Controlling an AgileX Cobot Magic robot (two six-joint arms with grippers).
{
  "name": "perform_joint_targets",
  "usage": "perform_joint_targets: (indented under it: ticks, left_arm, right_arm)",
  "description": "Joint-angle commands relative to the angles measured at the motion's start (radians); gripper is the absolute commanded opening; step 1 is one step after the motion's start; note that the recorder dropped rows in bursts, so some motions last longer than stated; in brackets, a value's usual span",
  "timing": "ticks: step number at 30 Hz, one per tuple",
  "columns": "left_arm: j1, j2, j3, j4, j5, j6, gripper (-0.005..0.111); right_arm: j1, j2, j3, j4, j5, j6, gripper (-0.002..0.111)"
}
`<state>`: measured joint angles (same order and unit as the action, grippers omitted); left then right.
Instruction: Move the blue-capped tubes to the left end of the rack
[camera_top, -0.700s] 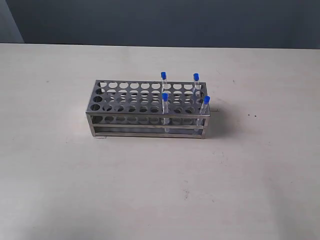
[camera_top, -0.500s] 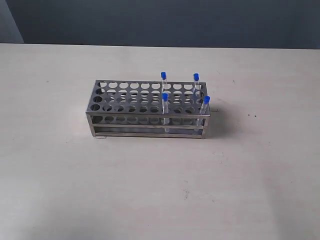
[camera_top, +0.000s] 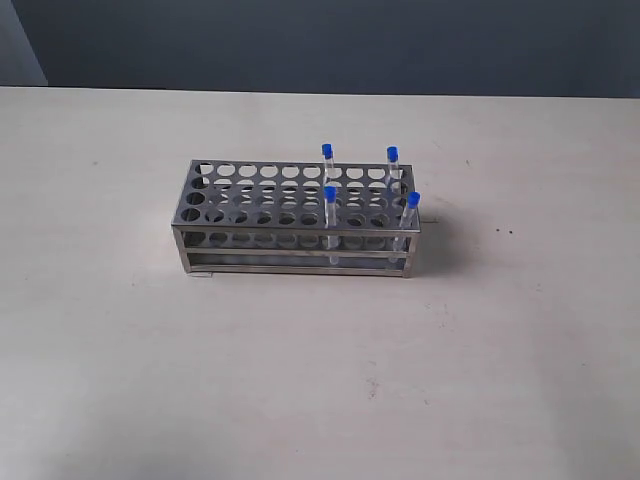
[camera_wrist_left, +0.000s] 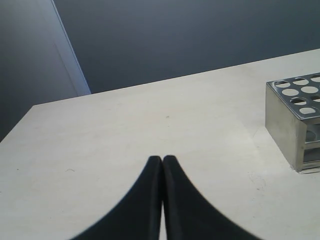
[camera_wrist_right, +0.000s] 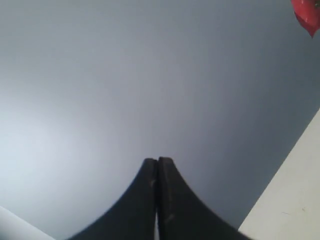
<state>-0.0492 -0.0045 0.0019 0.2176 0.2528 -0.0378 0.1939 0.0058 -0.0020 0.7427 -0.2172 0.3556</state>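
Pale tabletop, dark grey wall behind, and you have the rack sitting near the middle of the table, long side facing the exterior camera.

Progress: nothing done, as far as you can see. All four blue-capped tubes stand in the right half of the rack. Two are in the far row and two in the near row, one directly in front of the far-left one and one at the near right corner, which tilts slightly. The holes at the left end are all vacant (that is where you want them). So all four moves are left.

Arms: neither shows in the exterior view, so both sit well away from the rack.

The left gripper hovers low over bare table. Its jaws are pressed together with nothing between them. The rack's left end corner shows off to one side, apart from the fingertips.

The right gripper is likewise clenched and empty. Its camera is aimed mostly at the wall, with only a sliver of table and a small red object at the frame edge (can't tell what it is).

My guess: you must open a gripper before approaching any tube.
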Motion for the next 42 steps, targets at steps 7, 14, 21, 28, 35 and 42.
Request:
perform_joint_targets:
  ticks: [7,14,21,28,35,42]
  left_arm:
    - [-0.006,0.004,-0.002,0.004,-0.013,-0.003,0.000]
    - [-0.006,0.004,-0.002,0.004,-0.013,-0.003,0.000]
    - [-0.006,0.004,-0.002,0.004,-0.013,-0.003,0.000]
    - [-0.006,0.004,-0.002,0.004,-0.013,-0.003,0.000]
    - [-0.006,0.004,-0.002,0.004,-0.013,-0.003,0.000]
    - [-0.006,0.004,-0.002,0.004,-0.013,-0.003,0.000]
  right_arm:
    - [-0.002,-0.006,0.002,-0.025,-0.177,0.113,-0.001]
    - [0.000,0.141,-0.332,-0.809,0.328,0.105,-0.001]
    - [0.100,0.699,-0.742,-0.618,0.598,-0.435,-0.001]
    - [0.446,1.321,-1.132,-0.571,0.907,-0.689,-0.001]
    - [0.578,1.751,-1.405,-0.821,1.085,-0.434,0.001]
    - [0.636,1.860,-1.528,-0.786,1.114,-0.474,0.055]
